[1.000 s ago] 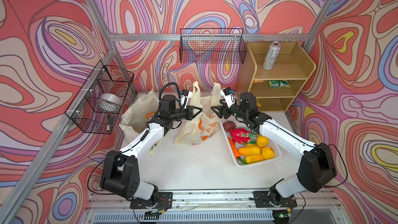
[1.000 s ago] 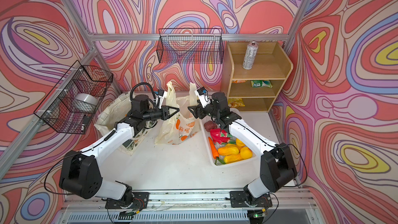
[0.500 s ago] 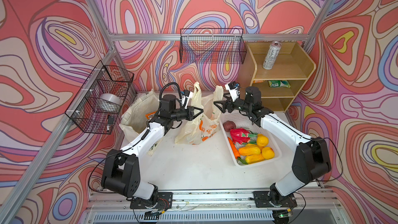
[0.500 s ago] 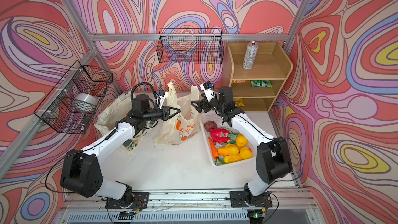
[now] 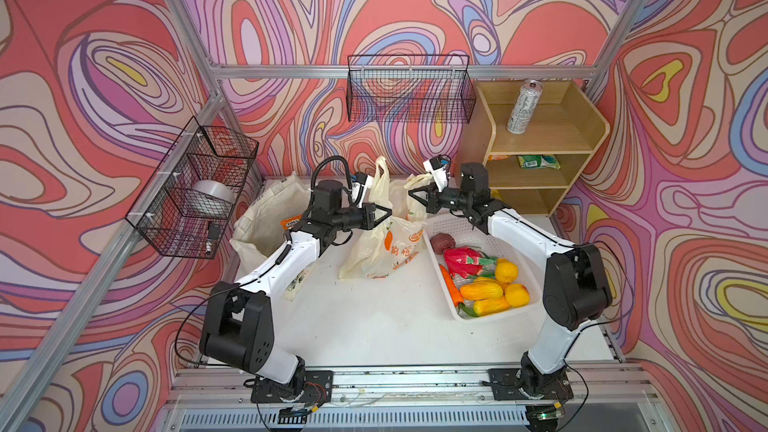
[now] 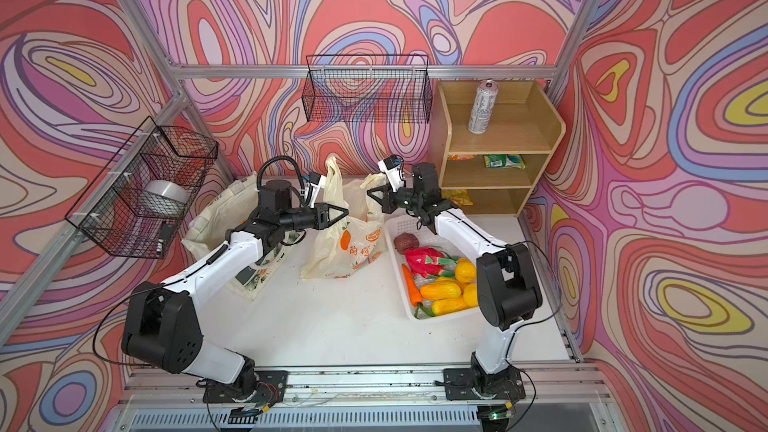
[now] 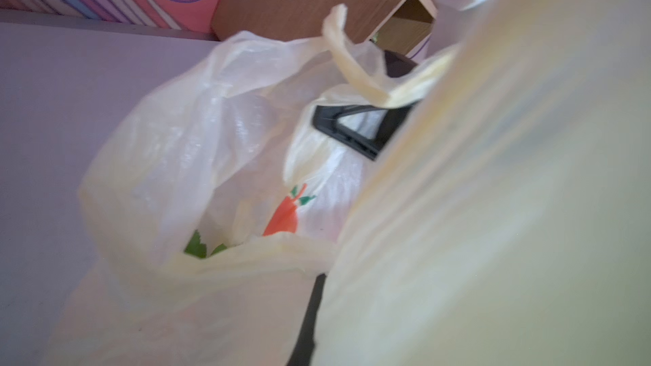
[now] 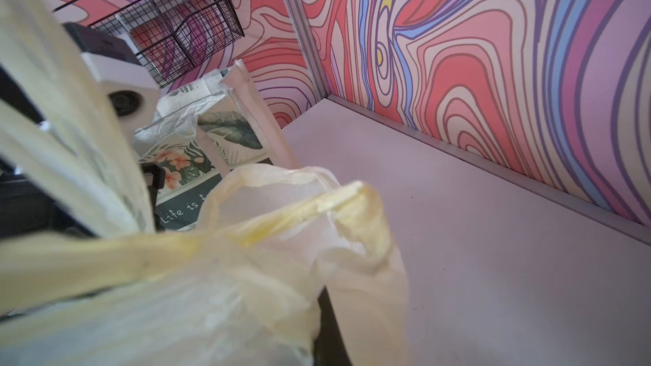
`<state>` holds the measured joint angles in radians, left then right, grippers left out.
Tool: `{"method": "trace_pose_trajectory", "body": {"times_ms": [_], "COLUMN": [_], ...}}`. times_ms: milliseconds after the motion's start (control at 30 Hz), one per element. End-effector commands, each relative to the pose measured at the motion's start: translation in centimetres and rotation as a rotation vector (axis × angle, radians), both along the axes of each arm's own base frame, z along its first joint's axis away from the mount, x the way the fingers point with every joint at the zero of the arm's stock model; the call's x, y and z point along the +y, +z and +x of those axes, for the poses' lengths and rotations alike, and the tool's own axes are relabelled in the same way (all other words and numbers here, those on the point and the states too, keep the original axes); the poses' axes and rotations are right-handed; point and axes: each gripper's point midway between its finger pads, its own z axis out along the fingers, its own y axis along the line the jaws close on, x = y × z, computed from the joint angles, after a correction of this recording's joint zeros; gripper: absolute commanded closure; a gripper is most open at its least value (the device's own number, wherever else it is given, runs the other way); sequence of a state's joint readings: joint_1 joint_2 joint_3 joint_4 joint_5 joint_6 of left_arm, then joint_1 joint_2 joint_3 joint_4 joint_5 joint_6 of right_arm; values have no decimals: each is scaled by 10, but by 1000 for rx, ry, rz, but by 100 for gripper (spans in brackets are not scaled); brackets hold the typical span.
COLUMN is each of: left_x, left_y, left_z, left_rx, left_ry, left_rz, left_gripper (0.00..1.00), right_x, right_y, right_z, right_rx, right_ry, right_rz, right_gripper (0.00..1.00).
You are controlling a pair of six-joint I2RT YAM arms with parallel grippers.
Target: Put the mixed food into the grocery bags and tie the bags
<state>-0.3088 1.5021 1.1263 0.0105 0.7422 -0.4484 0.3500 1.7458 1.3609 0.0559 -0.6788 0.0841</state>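
Right hand (image 5: 411, 193) has clenched on plastic bag (image 5: 374, 251); left hand (image 5: 387, 213) grips it; basket (image 5: 457, 226) beside.

Thin pale-yellow plastic carrier bag (image 5: 376, 253) — glossy, crinkled film. Cream canvas tote (image 5: 262, 218): matt woven cloth. Tall silver drink can (image 5: 523, 108) — shiny metal. Light wooden shelf unit (image 5: 544, 141): smooth. White bench (image 5: 374, 317): matt.

light: bright, diffuse, even | shadows: soft, faint on desk (image 5: 374, 326) under arms | top views: sharp; straight frame rails bow toward edges | wrist views: plastic bag (image 7: 493, 205) close to lens, smeared, out of focus; background softer
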Motion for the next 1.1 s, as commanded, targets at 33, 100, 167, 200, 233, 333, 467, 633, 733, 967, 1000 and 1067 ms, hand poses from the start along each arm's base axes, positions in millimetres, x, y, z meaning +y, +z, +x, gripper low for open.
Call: {"method": "trace_pose_trajectory", "body": {"times_ms": [33,100,167,200,233,333,467,633,733,967,1000,1067], "left_x": [24,25,25,25,24,20,11,3,3,11,12,14], "left_y": [6,2,-2,-3,-4,-8,-11,-12,-11,-7,-7,-5], "left_z": [8,9,10,11,12,12,9,-1,-10,-26,-28,-32], "left_rx": [21,38,48,51,53,64,67,67,39,11,6,-2], "left_ry": [157,161,162,163,160,143,81,-18,-71,-148,-153,-164], "left_rz": [99,113,122,125,125,138,176,200,229,193,191,187], "left_gripper": [100,100,100,100,100,100,100,100,100,70,65,55], "right_x": [-25,-25,-15,-11,-4,15,34,53,52,52,52,53], "right_y": [3,-4,-7,-8,-9,-16,-28,-31,-48,-46,-45,-44], "right_z": [-9,-15,-27,-30,-35,-47,-50,-46,-37,-39,-40,-42], "right_rx": [-15,-12,-24,-37,-54,-96,-141,-172,-147,-127,-123,-117], "right_ry": [-151,-170,-148,-145,-135,-101,-63,-40,-56,-68,-69,-66], "right_rz": [-115,-168,-211,-234,-267,-391,-549,-639,-690,-664,-657,-645], "right_gripper": [100,100,100,100,100,100,100,100,100,100,100,100]}}
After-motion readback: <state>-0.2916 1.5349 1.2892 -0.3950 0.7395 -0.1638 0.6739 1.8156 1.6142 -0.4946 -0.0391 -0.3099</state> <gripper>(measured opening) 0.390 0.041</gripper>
